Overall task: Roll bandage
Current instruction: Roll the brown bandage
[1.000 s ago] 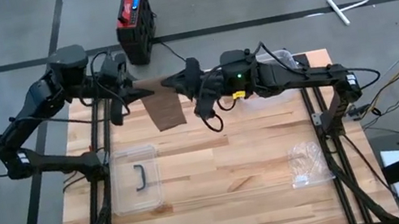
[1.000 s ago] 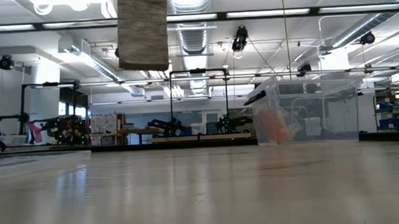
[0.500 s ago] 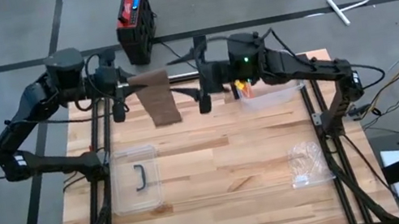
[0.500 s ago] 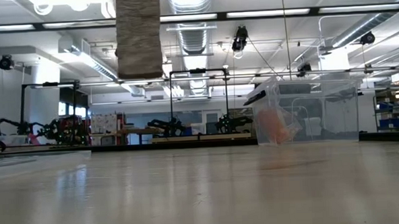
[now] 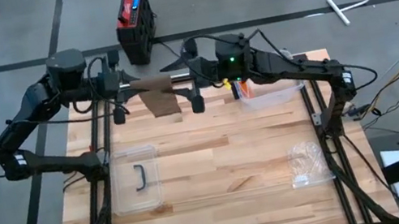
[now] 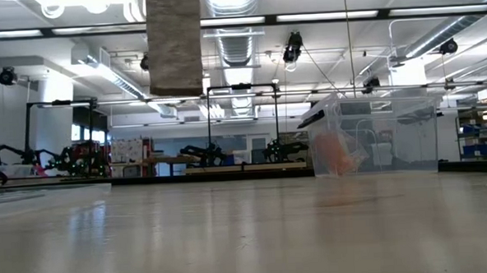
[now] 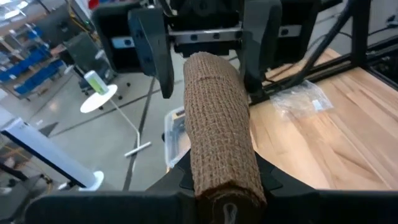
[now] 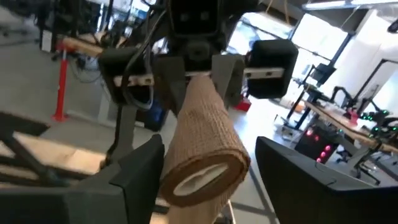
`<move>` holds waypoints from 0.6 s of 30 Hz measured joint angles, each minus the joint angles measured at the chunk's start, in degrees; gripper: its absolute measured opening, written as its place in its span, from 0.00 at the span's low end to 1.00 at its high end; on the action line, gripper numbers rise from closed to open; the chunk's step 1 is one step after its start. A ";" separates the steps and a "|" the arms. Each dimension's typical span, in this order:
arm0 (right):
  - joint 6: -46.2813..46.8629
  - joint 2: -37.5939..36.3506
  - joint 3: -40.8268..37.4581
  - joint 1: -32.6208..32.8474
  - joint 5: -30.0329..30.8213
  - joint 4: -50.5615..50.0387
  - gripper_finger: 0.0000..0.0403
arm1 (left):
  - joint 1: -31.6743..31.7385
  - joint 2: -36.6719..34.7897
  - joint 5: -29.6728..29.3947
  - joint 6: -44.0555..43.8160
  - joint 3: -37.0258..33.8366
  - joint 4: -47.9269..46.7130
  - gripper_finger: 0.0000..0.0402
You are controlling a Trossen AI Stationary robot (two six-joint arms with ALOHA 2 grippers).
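Observation:
A brown bandage roll hangs level above the table's far left part. Its loose tail hangs down from it and shows at the top of the low view as a strip. My left gripper is shut on the roll's left end. My right gripper is open at the roll's right end, one finger on each side of it, and I see a gap on at least one side. My left gripper pinches the roll's left end between its two fingers, coming level from the table's left. The roll sticks straight out ahead of the fingers, along their line. It is lifted clear of the table, with its tail hanging slack below.
A clear lidded box with a dark handle lies on the table's left near part. A clear container stands at the far right, and a plastic bag lies at the right. A black and red case stands beyond the far edge.
My right gripper has opened off the roll's right end, rolled its wrist about its own line, and shifted a little toward the table's far side, so its fingers now stand on either side of the roll. The hanging tail has swung and looks shorter from above.

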 joint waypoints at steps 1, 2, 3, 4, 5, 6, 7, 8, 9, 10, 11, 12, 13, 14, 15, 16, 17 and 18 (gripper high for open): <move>0.33 0.39 0.10 -0.06 -0.11 0.70 0.60 | 0.01 0.00 -0.03 -0.01 0.00 0.56 0.12; 0.65 0.45 0.10 -0.08 0.02 0.59 0.58 | 0.02 0.00 -0.06 -0.01 0.00 0.99 0.12; 0.67 0.58 0.09 -0.10 0.14 0.26 0.56 | 0.02 0.02 -0.05 -0.09 0.00 1.24 0.12; 0.54 0.68 0.03 -0.10 0.27 0.07 0.55 | 0.02 0.02 -0.03 -0.20 0.00 1.58 0.12; 0.16 0.85 0.01 -0.09 0.27 0.06 0.53 | 0.00 0.02 -0.03 -0.37 0.00 1.77 0.12; -0.38 1.05 0.01 -0.08 0.26 0.35 0.51 | 0.00 0.02 -0.05 -0.59 0.00 1.65 0.12; -0.78 1.06 0.01 -0.04 0.30 0.50 0.49 | 0.00 0.00 -0.05 -0.72 0.00 1.62 0.12; -0.80 1.06 0.01 -0.01 0.28 0.75 0.48 | 0.00 0.00 -0.05 -0.82 0.00 1.56 0.12; -0.78 1.06 0.04 -0.02 0.30 0.87 0.46 | 0.00 0.00 -0.05 -0.87 0.00 1.52 0.12; -0.78 1.06 0.09 -0.05 0.28 0.86 0.44 | 0.02 0.00 -0.14 -0.91 0.00 1.56 0.12; -0.80 1.06 0.12 -0.06 0.28 0.93 0.42 | 0.02 0.00 -0.33 -0.93 0.00 1.62 0.12; -0.78 1.06 0.12 -0.06 0.29 1.00 0.39 | 0.02 0.03 -0.33 -0.97 0.00 1.60 0.12; -0.76 1.06 0.12 -0.04 0.31 0.95 0.37 | 0.02 0.04 -0.32 -1.19 0.00 1.58 0.12; -0.73 1.06 0.12 -0.04 0.30 0.95 0.35 | 0.02 0.04 -0.45 -1.43 0.00 1.58 0.12; -0.73 1.06 0.12 -0.04 0.29 1.00 0.34 | 0.02 0.04 -0.56 -1.68 0.00 1.62 0.12; -0.73 1.06 0.12 -0.04 0.28 0.95 0.32 | 0.02 0.04 -0.57 -1.88 0.00 1.62 0.12; -0.71 1.06 0.12 -0.04 0.30 0.94 0.31 | 0.02 0.04 -0.58 -1.96 0.00 1.62 0.12; -0.49 1.06 0.12 -0.06 0.30 1.00 0.30 | 0.02 0.04 -0.63 -1.98 0.00 1.60 0.12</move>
